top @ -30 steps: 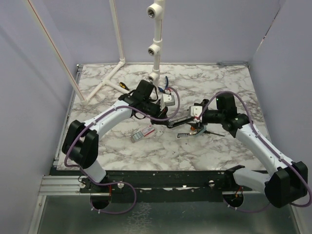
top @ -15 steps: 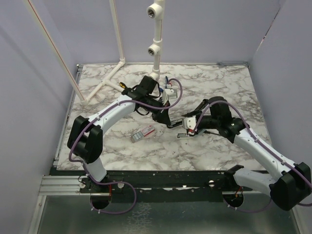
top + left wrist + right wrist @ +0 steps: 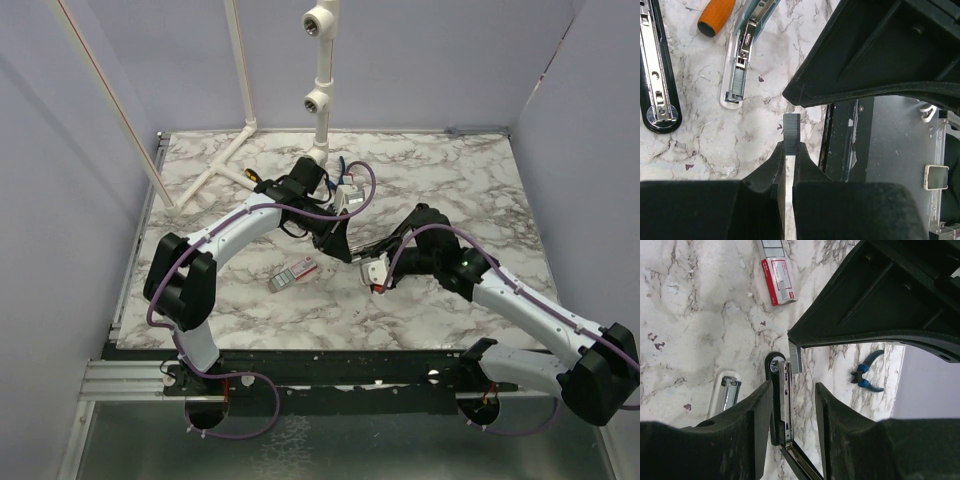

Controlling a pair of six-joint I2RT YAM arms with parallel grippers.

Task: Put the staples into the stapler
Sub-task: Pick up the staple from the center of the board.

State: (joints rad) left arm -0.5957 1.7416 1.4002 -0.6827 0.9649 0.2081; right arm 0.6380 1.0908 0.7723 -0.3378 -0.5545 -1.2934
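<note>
In the left wrist view my left gripper (image 3: 791, 146) is shut on a short grey strip of staples (image 3: 791, 127) that sticks out past its tips. The right wrist view shows the same strip (image 3: 795, 359) hanging just above the front end of the black stapler (image 3: 784, 400), which lies opened with its metal channel facing up. My right gripper (image 3: 794, 386) is open and straddles that stapler, the left finger close against it and a gap on the right. The red and white staple box (image 3: 776, 272) lies on the marble farther off. From above, both grippers (image 3: 340, 248) (image 3: 378, 275) meet mid-table.
A pale teal stapler (image 3: 742, 55) and an orange-handled screwdriver (image 3: 715, 15) lie beside the black stapler (image 3: 657, 75). Blue pliers (image 3: 867, 375) rest behind the grippers. White pipe frames (image 3: 318, 95) stand at the back of the marble table (image 3: 470, 190). The staple box (image 3: 295, 272) sits left of the grippers.
My right gripper has swung left and down over the stapler while its jaws narrowed. The left gripper has shifted slightly right, keeping hold of the staple strip.
</note>
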